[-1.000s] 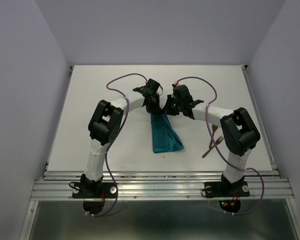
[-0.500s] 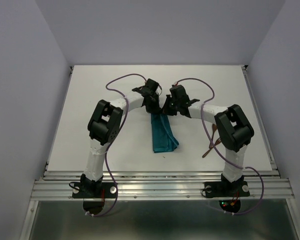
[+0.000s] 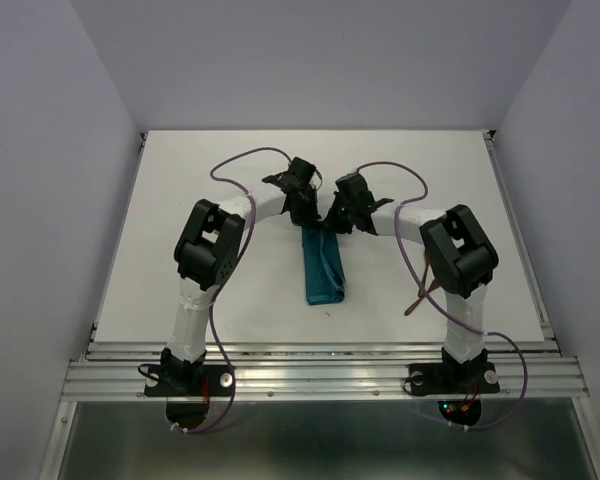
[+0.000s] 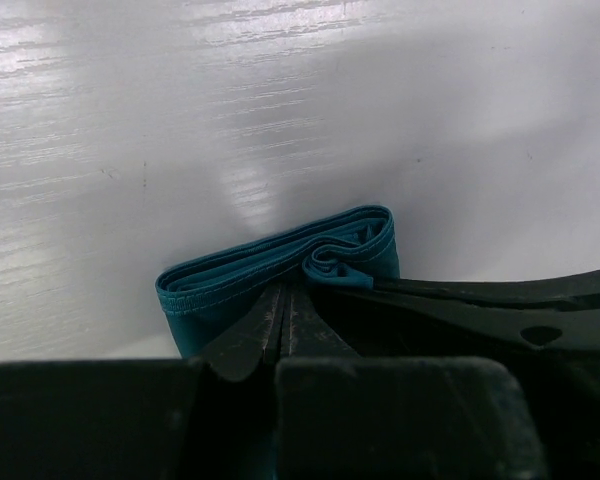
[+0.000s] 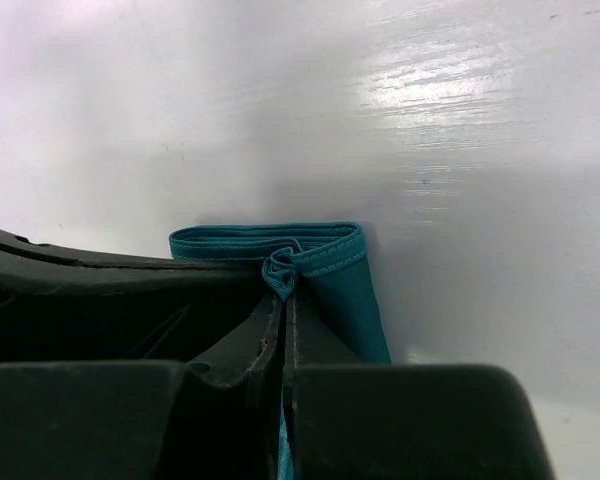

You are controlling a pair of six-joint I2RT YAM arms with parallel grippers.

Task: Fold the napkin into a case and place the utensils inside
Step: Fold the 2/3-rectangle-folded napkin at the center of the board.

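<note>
**Q:** What is the left gripper [image 4: 285, 312] doing?

**A:** It is pinched shut on the far-left corner of the napkin [image 3: 323, 268]. The napkin lies as a narrow folded strip mid-table [image 3: 180, 200], and the grip seems meant to pin the layers.

**Q:** And the right gripper [image 5: 282, 300]?

**A:** It is clamped on the far-right corner, just beside the left, likely so both can guide the fold together. The utensils [image 3: 423, 290] lie well apart to the right, not yet inside.
</note>
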